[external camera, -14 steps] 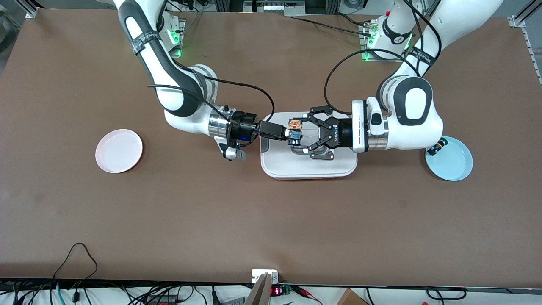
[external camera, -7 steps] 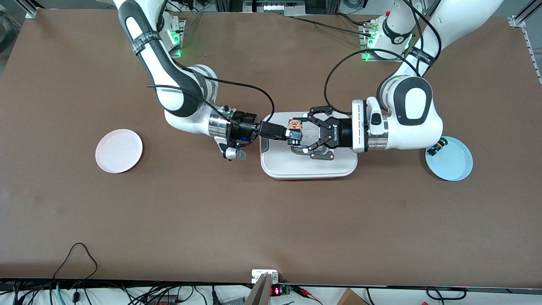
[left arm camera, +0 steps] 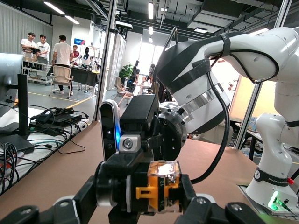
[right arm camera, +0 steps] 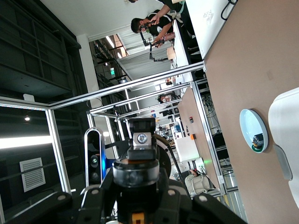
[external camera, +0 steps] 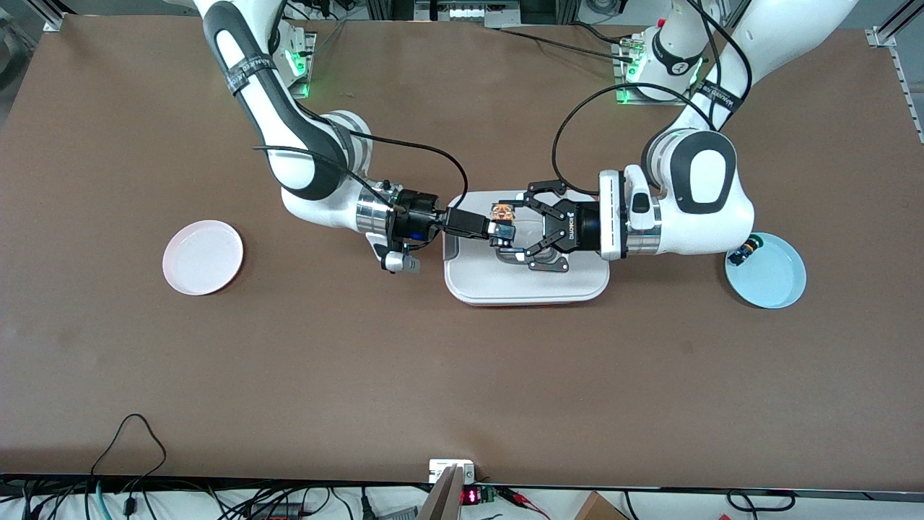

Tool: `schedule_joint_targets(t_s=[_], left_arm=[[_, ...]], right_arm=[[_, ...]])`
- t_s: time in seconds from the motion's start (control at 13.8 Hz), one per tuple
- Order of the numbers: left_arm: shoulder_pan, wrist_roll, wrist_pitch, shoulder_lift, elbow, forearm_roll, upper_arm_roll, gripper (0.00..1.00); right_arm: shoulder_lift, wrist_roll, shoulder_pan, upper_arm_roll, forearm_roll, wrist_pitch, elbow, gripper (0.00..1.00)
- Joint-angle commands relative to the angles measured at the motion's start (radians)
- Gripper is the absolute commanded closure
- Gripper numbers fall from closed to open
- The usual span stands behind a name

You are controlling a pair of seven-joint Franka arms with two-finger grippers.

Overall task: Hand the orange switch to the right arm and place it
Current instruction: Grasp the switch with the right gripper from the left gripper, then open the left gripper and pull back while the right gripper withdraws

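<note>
The orange switch (external camera: 503, 214) hangs in the air over the white tray (external camera: 520, 285), between both grippers. My left gripper (external camera: 509, 231), the black linkage claw, is shut on it lengthwise: one finger presses the cap end, the other the clear orange block. In the left wrist view the switch (left arm camera: 159, 186) sits between the left gripper's (left arm camera: 145, 193) fingers. My right gripper (external camera: 500, 229), slim and black, comes in from the right arm's end of the table and is shut on the switch's black body (right arm camera: 138, 186). It shows in the right wrist view (right arm camera: 138, 200).
A pink plate (external camera: 203, 258) lies toward the right arm's end of the table. A light blue plate (external camera: 772, 278) lies toward the left arm's end, with a small green-capped switch (external camera: 746, 250) on its rim. The blue plate also shows in the right wrist view (right arm camera: 250, 126).
Almost nothing: both arms hold their pose over the tray with the switch between them. The left arm has shifted a hair toward the right arm.
</note>
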Motion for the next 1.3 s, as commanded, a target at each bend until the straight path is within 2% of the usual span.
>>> schedule_joint_targets(t_s=[0.0,0.36,0.58,0.65,0.8,0.94,1.23], left_arm=[[0.006,0.045,0.007,-0.021,-0.033,-0.029,-0.008,0.02],[0.018,0.030,0.001,-0.027,-0.032,-0.028,-0.009,0.00],[0.044,-0.029,-0.059,-0.032,-0.030,-0.013,-0.005,0.00],[0.054,-0.056,-0.090,-0.035,-0.024,0.022,0.000,0.00],[0.095,-0.149,-0.113,-0.044,-0.012,0.163,-0.009,0.00],[0.115,-0.273,-0.195,-0.075,0.002,0.254,-0.002,0.00],[0.150,-0.462,-0.278,-0.083,0.051,0.458,0.000,0.00]], right_arm=[[-0.014,-0.024,0.004,-0.005,0.024,0.004,-0.002,1.00],[-0.014,-0.021,-0.007,-0.006,0.022,-0.005,-0.002,1.00],[-0.014,-0.017,-0.030,-0.009,0.013,-0.008,-0.002,1.00],[-0.014,-0.013,-0.042,-0.009,0.008,-0.031,-0.002,1.00],[-0.003,-0.013,-0.061,-0.009,0.007,-0.068,-0.003,1.00],[-0.003,-0.013,-0.074,-0.009,-0.001,-0.081,-0.008,1.00],[-0.003,-0.006,-0.169,-0.009,-0.148,-0.216,-0.008,1.00]])
